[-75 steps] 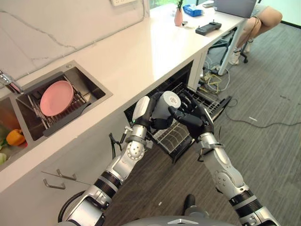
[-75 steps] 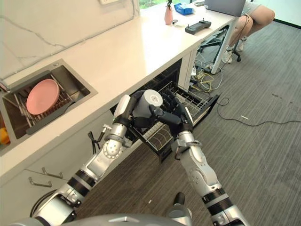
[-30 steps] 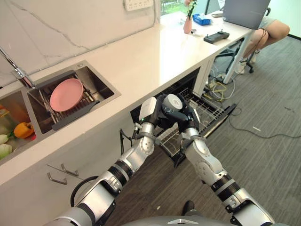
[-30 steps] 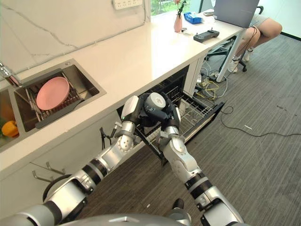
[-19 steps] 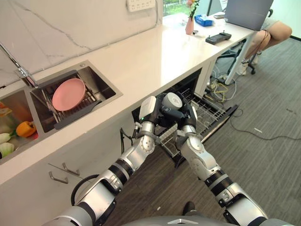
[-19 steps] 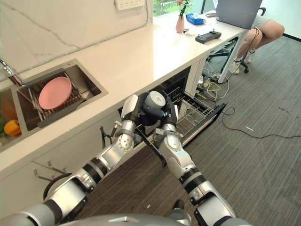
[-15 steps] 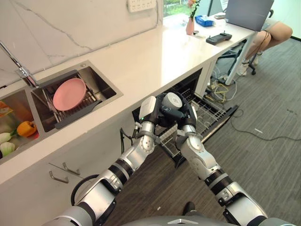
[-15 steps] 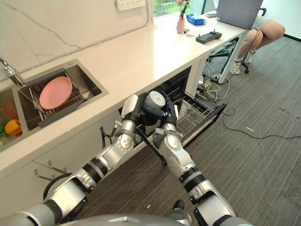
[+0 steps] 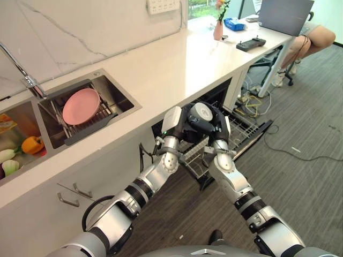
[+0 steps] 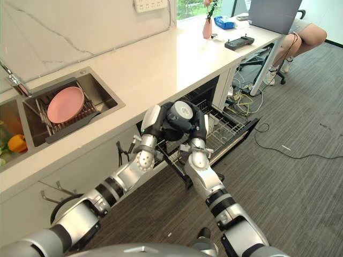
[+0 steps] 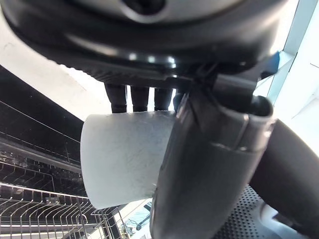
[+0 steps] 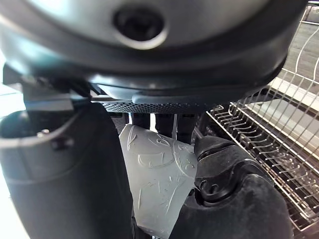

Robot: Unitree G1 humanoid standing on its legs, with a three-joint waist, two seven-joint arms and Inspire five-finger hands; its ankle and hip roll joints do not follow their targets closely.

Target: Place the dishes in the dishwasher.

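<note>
Both hands clasp the cup (image 9: 201, 112) above the pulled-out wire rack (image 9: 236, 131): a pale grey, round cup with a raised, embossed pattern on its wall. The left hand (image 9: 185, 119) curls round it from the left, the right hand (image 9: 214, 122) from the right. A smooth pink plate (image 9: 80, 106) leans in the steel sink (image 9: 110, 91).
</note>
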